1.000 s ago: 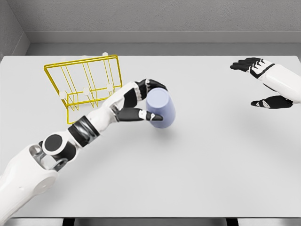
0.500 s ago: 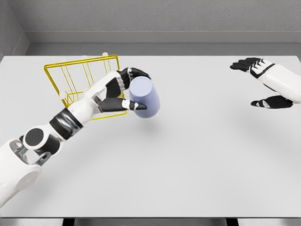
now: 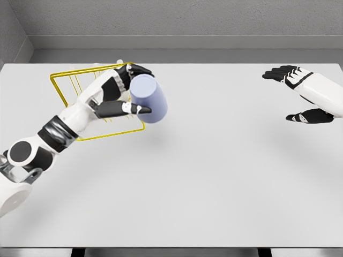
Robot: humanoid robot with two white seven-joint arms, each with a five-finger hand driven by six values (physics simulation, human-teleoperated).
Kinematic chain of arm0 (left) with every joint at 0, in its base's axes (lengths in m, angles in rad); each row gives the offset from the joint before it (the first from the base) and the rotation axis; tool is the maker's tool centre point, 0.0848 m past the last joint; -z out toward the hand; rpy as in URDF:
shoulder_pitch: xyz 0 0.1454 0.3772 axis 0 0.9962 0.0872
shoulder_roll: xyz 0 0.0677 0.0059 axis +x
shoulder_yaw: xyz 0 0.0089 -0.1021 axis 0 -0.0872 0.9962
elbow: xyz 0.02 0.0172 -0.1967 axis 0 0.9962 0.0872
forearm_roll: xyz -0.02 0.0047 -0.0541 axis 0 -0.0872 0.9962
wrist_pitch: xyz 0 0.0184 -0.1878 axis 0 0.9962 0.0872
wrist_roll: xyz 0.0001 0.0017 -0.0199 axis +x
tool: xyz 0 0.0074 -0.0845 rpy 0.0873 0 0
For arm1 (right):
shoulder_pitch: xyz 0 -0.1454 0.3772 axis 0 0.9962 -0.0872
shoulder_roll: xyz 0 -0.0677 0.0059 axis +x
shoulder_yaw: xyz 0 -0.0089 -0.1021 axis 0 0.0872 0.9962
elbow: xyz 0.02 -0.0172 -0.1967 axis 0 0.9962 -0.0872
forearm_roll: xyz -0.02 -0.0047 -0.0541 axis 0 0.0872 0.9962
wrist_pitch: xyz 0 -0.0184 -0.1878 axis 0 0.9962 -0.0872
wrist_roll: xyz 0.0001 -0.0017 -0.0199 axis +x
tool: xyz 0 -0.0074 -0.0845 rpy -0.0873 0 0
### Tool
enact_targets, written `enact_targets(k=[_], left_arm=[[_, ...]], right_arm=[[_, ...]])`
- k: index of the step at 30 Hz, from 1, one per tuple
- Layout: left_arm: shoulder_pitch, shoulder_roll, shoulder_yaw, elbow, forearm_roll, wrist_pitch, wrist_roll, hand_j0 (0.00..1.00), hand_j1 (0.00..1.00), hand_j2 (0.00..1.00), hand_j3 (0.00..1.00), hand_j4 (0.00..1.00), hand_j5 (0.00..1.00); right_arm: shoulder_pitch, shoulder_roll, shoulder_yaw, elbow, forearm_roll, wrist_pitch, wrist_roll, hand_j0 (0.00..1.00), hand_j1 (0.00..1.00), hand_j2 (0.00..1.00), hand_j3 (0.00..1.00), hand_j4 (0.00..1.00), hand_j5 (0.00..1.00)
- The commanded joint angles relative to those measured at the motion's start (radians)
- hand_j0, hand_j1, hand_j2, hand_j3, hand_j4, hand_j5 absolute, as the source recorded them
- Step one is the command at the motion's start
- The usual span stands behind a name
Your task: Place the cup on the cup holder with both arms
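A pale lavender cup hangs tilted above the table, gripped by my left hand, whose thumb lies along its front and whose fingers curl over its top. The cup is just right of the yellow wire cup holder, which stands at the back left and is partly hidden behind my left forearm. My right hand hovers at the far right edge of the view with its fingers spread and nothing in it.
The white table stretches across the view, its front edge near the bottom. A grey wall runs behind it.
My left hand has lifted the cup and carried it up and to the left, from the table's middle to the holder's right side. The right hand has not moved.
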State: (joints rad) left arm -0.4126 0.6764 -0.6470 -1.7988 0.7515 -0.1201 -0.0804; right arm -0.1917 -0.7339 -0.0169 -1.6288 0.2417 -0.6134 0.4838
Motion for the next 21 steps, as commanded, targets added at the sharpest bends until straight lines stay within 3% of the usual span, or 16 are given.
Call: enact_targets(k=[1, 21], left_arm=[[0.0, 0.023, 0.001, -0.001, 0.009, -0.023, 0.002, 0.58, 0.58, 0.58, 0.58, 0.58, 0.58], [0.0, 0.094, 0.015, -0.001, 0.028, -0.085, 0.019, 0.58, 0.58, 0.58, 0.58, 0.58, 0.58]], right_arm=[[0.0, -0.001, 0.0, 0.0, -0.007, 0.003, -0.001, 1.0, 1.0, 1.0, 1.0, 1.0, 1.0], [0.0, -0.001, 0.0, 0.0, -0.007, 0.003, -0.001, 1.0, 1.0, 1.0, 1.0, 1.0, 1.0]])
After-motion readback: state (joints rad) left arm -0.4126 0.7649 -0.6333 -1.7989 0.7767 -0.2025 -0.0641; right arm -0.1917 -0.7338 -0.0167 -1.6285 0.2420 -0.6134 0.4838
